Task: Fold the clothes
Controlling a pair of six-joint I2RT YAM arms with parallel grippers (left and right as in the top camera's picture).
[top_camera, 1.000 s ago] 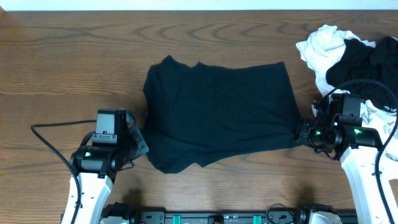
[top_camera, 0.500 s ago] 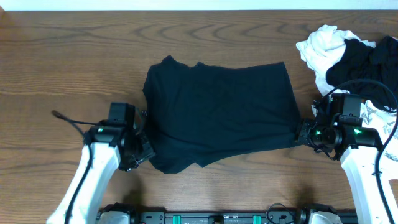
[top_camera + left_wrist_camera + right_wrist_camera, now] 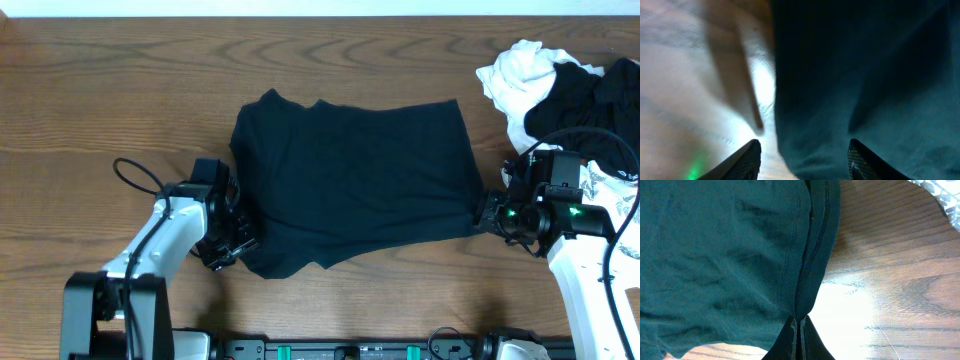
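Observation:
A dark teal shirt [image 3: 350, 180] lies flat in the middle of the wooden table. My left gripper [image 3: 238, 238] is open at the shirt's near-left edge; in the left wrist view its fingers [image 3: 805, 157] straddle the shirt's edge [image 3: 860, 85], one over bare wood, one over cloth. My right gripper [image 3: 482, 215] is shut on the shirt's near-right hem corner; the right wrist view shows the closed fingers [image 3: 799, 337] pinching the folded hem [image 3: 812, 260].
A pile of white, black and patterned clothes [image 3: 575, 90] sits at the far right, beside the right arm. A patterned cloth corner [image 3: 940, 195] shows in the right wrist view. The table's near edge runs close below both arms.
My left arm has come down, lowering its open gripper to the shirt's near-left edge. The right arm and shirt have not moved.

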